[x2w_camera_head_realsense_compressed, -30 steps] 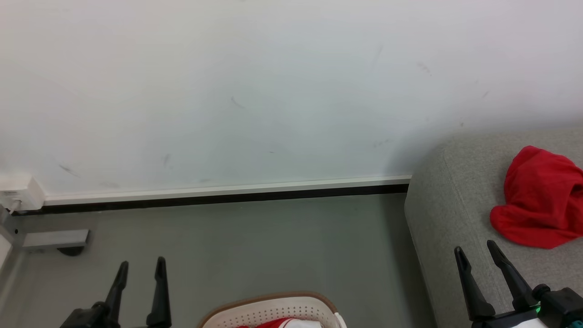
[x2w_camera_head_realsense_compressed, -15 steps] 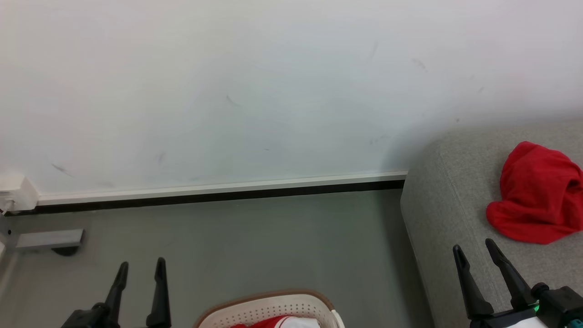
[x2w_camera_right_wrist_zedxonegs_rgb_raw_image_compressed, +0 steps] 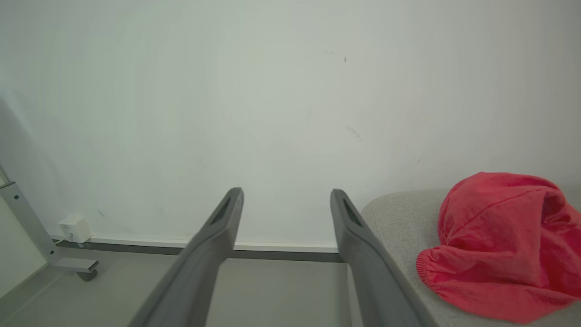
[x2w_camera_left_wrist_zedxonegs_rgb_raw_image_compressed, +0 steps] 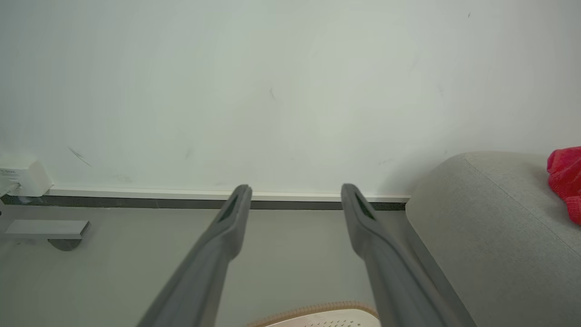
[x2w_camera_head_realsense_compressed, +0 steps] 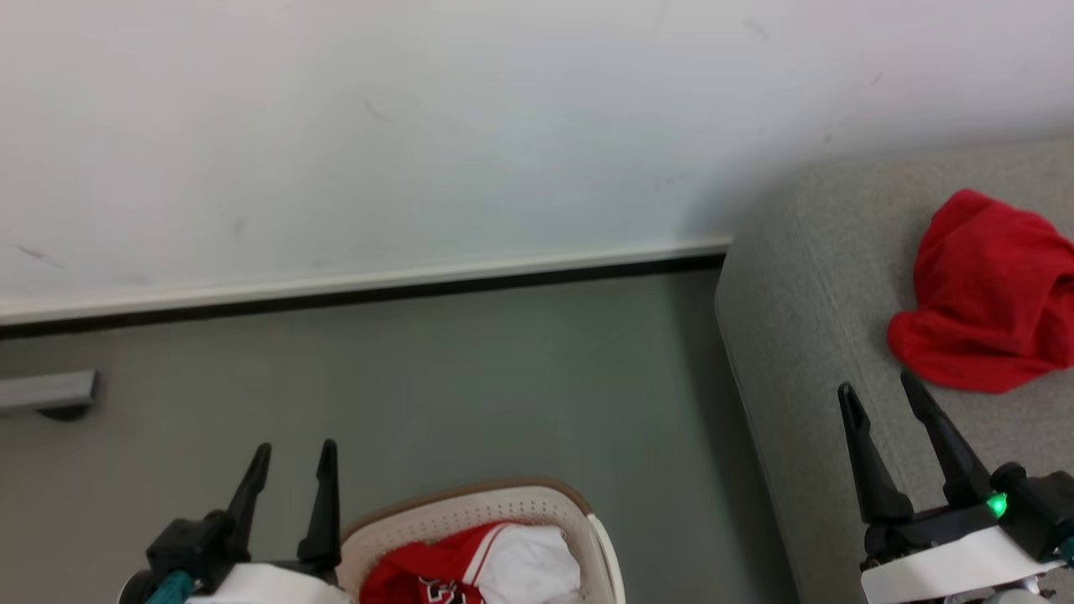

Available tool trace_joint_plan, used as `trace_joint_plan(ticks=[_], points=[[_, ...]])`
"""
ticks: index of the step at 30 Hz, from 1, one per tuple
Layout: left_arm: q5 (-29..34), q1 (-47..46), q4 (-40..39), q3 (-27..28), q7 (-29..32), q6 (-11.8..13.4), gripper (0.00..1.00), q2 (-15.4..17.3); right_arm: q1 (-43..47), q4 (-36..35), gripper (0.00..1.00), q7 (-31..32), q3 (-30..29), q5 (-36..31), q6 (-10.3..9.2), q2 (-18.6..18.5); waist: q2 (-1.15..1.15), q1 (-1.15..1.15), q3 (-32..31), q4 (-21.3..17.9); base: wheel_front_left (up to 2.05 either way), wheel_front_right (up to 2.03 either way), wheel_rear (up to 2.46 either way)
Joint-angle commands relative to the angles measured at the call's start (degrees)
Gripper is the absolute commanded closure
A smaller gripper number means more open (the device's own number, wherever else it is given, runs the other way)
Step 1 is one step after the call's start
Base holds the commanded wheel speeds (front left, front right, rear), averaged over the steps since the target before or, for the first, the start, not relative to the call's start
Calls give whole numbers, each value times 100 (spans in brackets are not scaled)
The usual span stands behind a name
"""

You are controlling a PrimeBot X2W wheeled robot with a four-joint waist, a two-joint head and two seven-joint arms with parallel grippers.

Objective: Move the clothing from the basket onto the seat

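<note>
While left fingers and right fingers spread empty, jersey in basket, seemingly beside left pair.

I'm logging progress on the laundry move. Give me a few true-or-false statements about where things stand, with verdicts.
1. The plain red garment lies on the sofa. True.
2. The basket is empty. False: a red and white jersey lies in it.
3. The left gripper holds the jersey. False: it is open, holds nothing and sits beside the basket.
4. The right gripper is open. True.
5. The basket stands on the sofa. False: it stands on the floor.
</note>
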Motion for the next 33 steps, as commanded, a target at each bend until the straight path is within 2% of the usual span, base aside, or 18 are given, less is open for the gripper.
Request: trace_joint_plan(ticks=[1, 17, 33], points=[[105, -178, 111, -13, -3, -33, 0, 30, -149, -57, 0, -39, -26, 8, -15, 31, 0, 0, 374, -153, 0, 0, 0], [146, -1459, 1762, -506, 163, -298, 0, 297, -1105, -537, 0, -31, -317, -20, -15, 243, 0, 0, 1693, -554, 0, 0, 0], [-121, -2800, 3974, -1295, 592, -403, 0, 469, -2096, -1149, 0, -27, -581, -97, -15, 518, 0, 0, 3192, -986, 0, 0, 0]])
